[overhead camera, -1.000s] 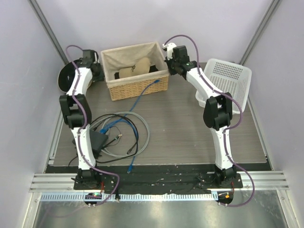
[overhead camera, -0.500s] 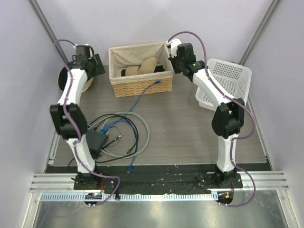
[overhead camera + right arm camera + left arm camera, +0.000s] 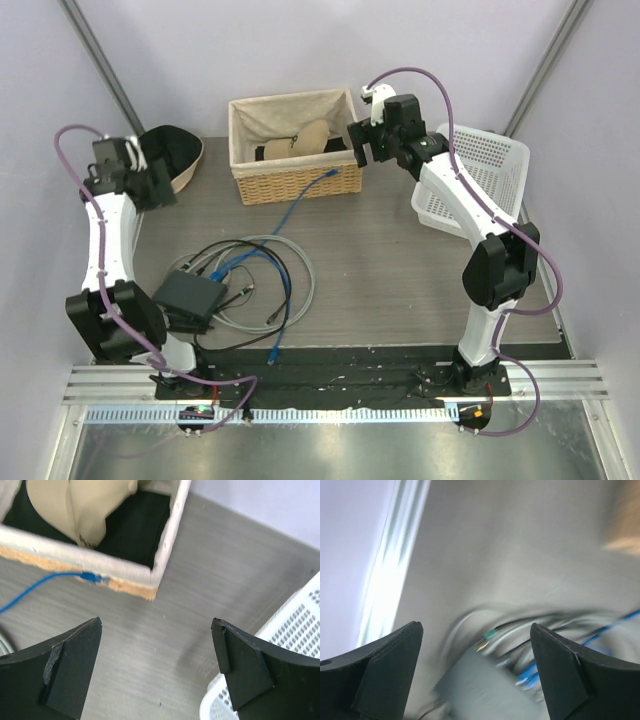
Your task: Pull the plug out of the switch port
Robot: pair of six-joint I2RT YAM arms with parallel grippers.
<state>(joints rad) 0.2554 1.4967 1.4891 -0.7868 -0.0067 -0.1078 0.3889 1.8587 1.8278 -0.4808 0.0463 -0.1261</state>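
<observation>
- Both grippers were closed one second ago and now both have their fingers wide apart. The left gripper (image 3: 475,626) and the right gripper (image 3: 156,622) have nothing between the fingers.
- The left arm has swung out to the left side of the table. A second ago it lay over the black switch (image 3: 190,298); now the box is uncovered in the top view.
- The left wrist camera looks down at the switch (image 3: 480,687) and its cables, but this picture is blurred, so the arm is probably in motion.
- The right gripper (image 3: 358,140) has lifted a little and hangs beside the right corner of the wicker basket (image 3: 295,185), near the white plastic basket (image 3: 485,160) and well apart from the switch.
- The switch port (image 3: 215,282) is on the near edge of the box. The blue cable (image 3: 300,205), a grey cable (image 3: 305,270) and black ones gather to the right of the box.
- Which plug sits in which port is too small to tell.
- My judgement: the pulling is not yet begun. The left arm is nearer and is free to come down. The loose box may slide with the cable unless something holds it.
</observation>
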